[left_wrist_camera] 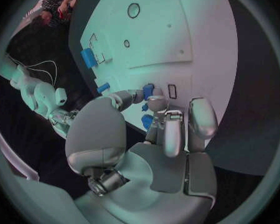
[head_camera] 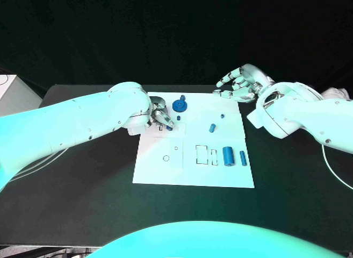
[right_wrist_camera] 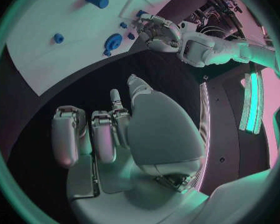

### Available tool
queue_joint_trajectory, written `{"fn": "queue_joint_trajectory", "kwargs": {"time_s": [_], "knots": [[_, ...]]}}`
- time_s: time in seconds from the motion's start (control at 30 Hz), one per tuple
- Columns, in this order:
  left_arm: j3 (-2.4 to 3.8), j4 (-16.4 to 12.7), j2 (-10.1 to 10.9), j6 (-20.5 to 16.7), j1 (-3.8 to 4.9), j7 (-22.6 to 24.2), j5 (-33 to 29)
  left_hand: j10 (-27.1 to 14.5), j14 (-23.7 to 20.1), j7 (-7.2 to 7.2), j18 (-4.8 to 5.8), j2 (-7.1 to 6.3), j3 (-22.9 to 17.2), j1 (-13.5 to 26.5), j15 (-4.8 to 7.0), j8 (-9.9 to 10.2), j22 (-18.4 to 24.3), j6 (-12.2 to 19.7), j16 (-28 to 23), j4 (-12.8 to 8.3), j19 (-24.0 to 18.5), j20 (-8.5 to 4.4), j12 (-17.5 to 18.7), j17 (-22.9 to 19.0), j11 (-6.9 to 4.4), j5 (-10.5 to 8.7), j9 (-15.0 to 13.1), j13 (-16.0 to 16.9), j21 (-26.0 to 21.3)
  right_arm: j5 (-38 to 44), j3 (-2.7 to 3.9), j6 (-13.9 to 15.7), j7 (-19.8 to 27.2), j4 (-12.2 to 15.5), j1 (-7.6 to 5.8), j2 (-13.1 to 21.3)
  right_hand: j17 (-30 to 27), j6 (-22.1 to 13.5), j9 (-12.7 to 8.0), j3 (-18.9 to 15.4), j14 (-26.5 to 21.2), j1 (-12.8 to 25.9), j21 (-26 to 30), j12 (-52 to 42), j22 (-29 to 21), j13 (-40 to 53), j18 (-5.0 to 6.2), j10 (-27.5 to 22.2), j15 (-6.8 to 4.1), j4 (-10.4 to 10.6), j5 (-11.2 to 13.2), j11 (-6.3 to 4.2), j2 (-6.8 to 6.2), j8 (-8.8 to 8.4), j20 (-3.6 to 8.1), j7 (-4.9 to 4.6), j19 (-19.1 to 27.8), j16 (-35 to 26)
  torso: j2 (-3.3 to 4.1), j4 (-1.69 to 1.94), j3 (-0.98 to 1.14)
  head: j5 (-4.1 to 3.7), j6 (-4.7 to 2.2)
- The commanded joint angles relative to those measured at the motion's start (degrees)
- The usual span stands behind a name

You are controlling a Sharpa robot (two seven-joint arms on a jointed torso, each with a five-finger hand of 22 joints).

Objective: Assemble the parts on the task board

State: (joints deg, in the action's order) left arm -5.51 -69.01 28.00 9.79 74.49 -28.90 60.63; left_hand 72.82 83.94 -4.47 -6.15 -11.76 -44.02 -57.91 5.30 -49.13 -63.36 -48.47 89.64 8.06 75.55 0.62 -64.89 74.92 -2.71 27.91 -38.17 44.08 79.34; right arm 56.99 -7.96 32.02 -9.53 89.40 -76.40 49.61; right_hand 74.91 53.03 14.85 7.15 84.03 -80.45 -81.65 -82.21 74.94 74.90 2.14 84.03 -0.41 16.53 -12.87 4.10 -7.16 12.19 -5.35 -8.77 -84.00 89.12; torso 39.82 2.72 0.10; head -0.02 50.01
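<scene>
The white task board (head_camera: 193,172) lies in the middle of the black table. My left hand (head_camera: 159,117) is over its far left part and pinches a small blue part (left_wrist_camera: 148,90) between thumb and fingertips, just beside a small rectangular slot (left_wrist_camera: 172,91). A blue gear (head_camera: 181,105) stands on the board right behind that hand. On the board's right half lie a small blue peg (head_camera: 223,114), a short blue cylinder (head_camera: 213,128), a thick blue cylinder (head_camera: 228,156) and a thin one (head_camera: 243,157). My right hand (head_camera: 239,83) hovers off the board's far right corner, holding nothing, fingers apart.
Empty outlined slots (head_camera: 202,153) and a round hole (head_camera: 166,158) mark the board's near half. A pale box (head_camera: 7,94) stands at the table's far left. Bare black table (head_camera: 83,199) surrounds the board on all sides.
</scene>
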Motion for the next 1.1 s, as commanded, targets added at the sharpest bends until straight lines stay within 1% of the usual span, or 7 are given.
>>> {"fn": "queue_joint_trajectory", "kwargs": {"time_s": [0.03,0.27,0.47,0.6,0.87,0.97,1.1], "knots": [[-0.05,0.0,-0.1,1.9,-0.09,0.5,0.1,-0.1,6.1,3.51,0.81,0.81,-9.5,-0.4,0.5,-0.1,-0.1,-4.1,0.4,-9.9,0.5,0.08,0.3,15.1,-0.26,0.38,-8.6,0.0,0.2,0.5,0.02,-0.6,0.0,0.0,0.02,0.0,13.1,-0.2,0.1,0.3,5.4,0.5,0.2,0.2,8.1,8.9,0.1,-0.3,0.02,0.0,-0.3,-0.14,-0.07,0.24,-0.05,-0.03,-2.5,-0.3,0.03,0.02,0.01,-0.02,-0.01],[-0.06,0.7,-0.7,2.3,-0.13,0.3,-0.1,-0.1,6.1,3.51,0.83,0.78,-9.4,-0.4,0.5,-0.1,-0.2,-4.1,0.4,-9.9,0.6,0.08,0.4,15.1,-0.25,0.29,-8.6,-0.2,0.2,0.5,0.02,-0.6,0.0,0.0,0.02,0.0,13.1,-0.2,0.1,0.3,5.4,0.5,0.2,0.2,8.1,8.9,0.1,-0.3,0.02,0.0,-0.3,-0.14,-0.07,0.24,-0.05,-0.03,-2.5,-0.3,0.06,-0.03,0.03,0.0,-0.01],[-0.07,1.6,-1.4,2.5,-0.42,0.1,-0.3,-0.1,6.1,3.49,0.83,0.83,-9.4,-0.3,0.49,0.0,-0.1,-4.1,0.4,-9.8,0.5,0.08,0.4,15.1,-0.23,0.21,-8.6,-0.3,0.2,0.5,0.02,-0.6,0.0,0.1,0.02,0.0,13.1,-0.2,0.1,0.3,5.4,0.5,0.2,0.2,8.1,8.9,0.1,-0.3,0.02,0.0,-0.3,-0.14,-0.07,0.24,-0.05,-0.03,-2.5,-0.3,0.09,-0.11,0.05,-0.07,-0.01],[-0.08,2.1,-1.8,2.9,-0.53,-0.1,-0.4,-0.1,6.1,3.47,0.83,0.88,-9.3,-0.3,0.48,0.0,-0.1,-4.1,0.4,-9.8,0.6,0.08,0.5,15.1,-0.21,0.15,-8.6,-0.3,0.2,0.5,0.02,-0.6,0.0,0.1,0.02,0.0,13.1,-0.2,0.1,0.3,5.4,0.5,0.2,0.2,8.1,8.9,0.1,-0.3,0.02,0.0,-0.3,-0.14,-0.07,0.24,-0.05,-0.03,-2.5,-0.3,0.06,-0.11,0.1,-0.12,-0.01],[-0.08,2.6,-2.2,3.5,-0.58,-0.2,-0.5,0.1,6.1,3.47,0.85,1.06,-8.9,0.2,0.43,0.0,-0.2,-4.2,0.4,-9.4,0.6,0.1,0.4,15.1,-0.18,-0.15,-8.6,-0.2,0.2,0.5,0.02,-0.6,0.0,0.1,0.02,0.0,13.1,-0.2,0.1,0.3,5.4,0.5,0.2,0.2,8.1,8.9,0.1,-0.3,0.02,0.0,-0.3,-0.14,-0.07,0.24,-0.05,-0.03,-2.5,-0.3,-0.02,-0.04,0.1,-0.26,-0.01],[-0.09,2.6,-2.2,3.9,-0.58,-0.3,-0.5,0.3,6.1,3.55,0.86,1.07,-8.1,0.5,0.43,0.0,-0.2,-4.4,0.4,-9.1,0.6,0.12,0.4,15.1,-0.22,-0.38,-8.7,-0.1,0.2,0.5,0.02,-0.6,0.0,0.1,0.02,0.0,13.1,-0.2,0.1,0.3,5.4,0.5,0.2,0.2,8.1,8.9,0.1,-0.3,0.02,0.0,-0.3,-0.14,-0.07,0.24,-0.05,-0.03,-2.5,-0.3,-0.02,0.02,0.09,-0.3,-0.01],[-0.09,2.7,-2.3,4.2,-0.58,-0.3,-0.6,0.6,6.1,3.79,0.85,1.0,-5.4,1.2,0.47,0.2,-0.2,-4.6,0.4,-8.2,0.6,0.08,0.4,15.1,-0.37,-0.82,-8.8,-0.1,0.0,0.5,0.02,-0.6,0.0,0.1,0.02,0.0,13.1,-0.2,0.1,0.3,5.4,0.5,0.2,0.2,8.1,8.9,0.1,-0.3,0.02,0.0,-0.3,-0.14,-0.07,0.24,-0.05,-0.03,-2.5,-0.3,-0.03,0.0,0.09,-0.3,-0.01]]}}
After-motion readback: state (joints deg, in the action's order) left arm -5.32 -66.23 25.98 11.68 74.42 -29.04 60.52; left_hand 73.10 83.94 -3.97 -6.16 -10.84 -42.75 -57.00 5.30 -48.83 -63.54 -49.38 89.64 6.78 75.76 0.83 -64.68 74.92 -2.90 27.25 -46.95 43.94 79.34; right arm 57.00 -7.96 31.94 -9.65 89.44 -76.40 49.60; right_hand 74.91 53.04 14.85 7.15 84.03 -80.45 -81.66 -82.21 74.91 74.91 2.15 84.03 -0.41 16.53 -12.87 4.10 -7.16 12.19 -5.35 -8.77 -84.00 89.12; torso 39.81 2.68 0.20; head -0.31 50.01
